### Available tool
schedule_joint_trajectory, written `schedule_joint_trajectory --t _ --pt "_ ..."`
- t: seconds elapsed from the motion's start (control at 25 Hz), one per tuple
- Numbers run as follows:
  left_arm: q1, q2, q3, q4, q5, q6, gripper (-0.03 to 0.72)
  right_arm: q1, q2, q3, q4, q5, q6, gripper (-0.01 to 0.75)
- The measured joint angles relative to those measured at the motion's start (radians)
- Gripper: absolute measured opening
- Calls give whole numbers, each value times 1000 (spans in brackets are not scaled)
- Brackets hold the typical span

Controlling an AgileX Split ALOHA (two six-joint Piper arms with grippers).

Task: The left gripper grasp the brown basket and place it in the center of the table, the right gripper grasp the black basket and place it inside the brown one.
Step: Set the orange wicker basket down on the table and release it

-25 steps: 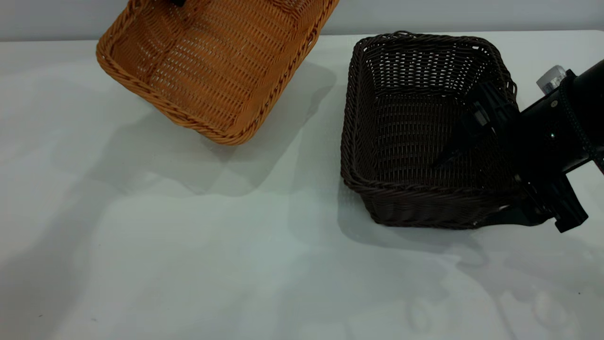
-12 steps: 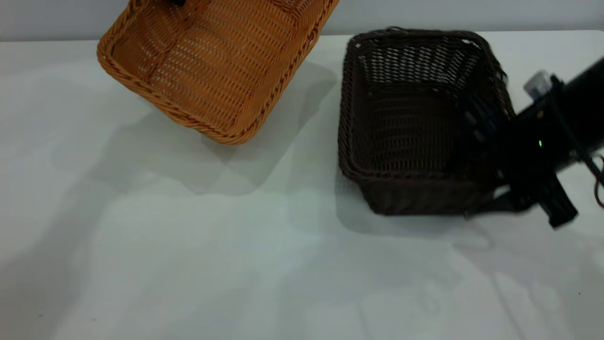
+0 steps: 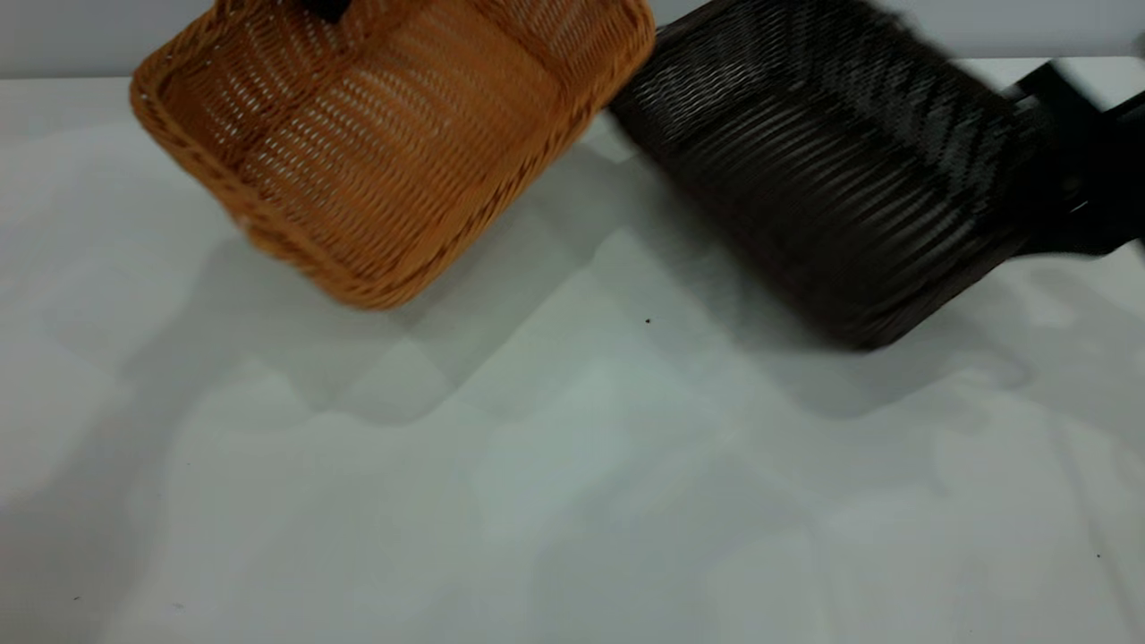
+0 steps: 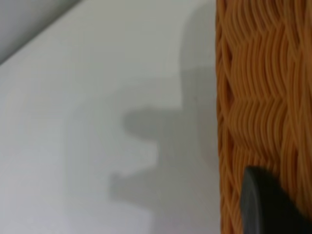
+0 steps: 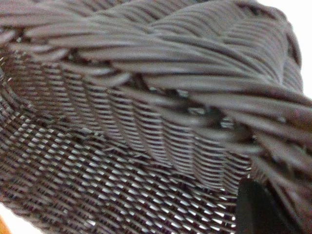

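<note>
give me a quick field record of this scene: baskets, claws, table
brown basket: lifted and tilted above the table, far left of centre
black basket: lifted and tilted, right of the brown one, not inside it
left claw: at the brown basket's wall
right claw: at the black basket's right side, holding it up
table: pale, bare in the middle

A bare robot test bench, by the look of it: a wide, plain pale tabletop [image 3: 555, 465] against a blank grey wall [image 3: 63, 36]; a black robot arm [image 3: 1087, 179] reaches in from the right; only two wicker baskets serve as props.
</note>
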Motion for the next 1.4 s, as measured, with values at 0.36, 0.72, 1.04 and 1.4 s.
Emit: schedule_joint_trajectory --t 0.36,0.72,1.04,1.4 --pt "-39 4 0 -234 214 643 81 -268 -51 -198 -292 361 4 80" --pt "-197 94 -3 -289 236 826 81 -311 -51 -260 -399 426 9 80" --pt "-260 130 -3 -291 187 832 83 -312 -51 -260 -402 450 9 80" --pt "-264 131 -5 -302 179 834 272 -312 -51 -260 -406 496 9 80"
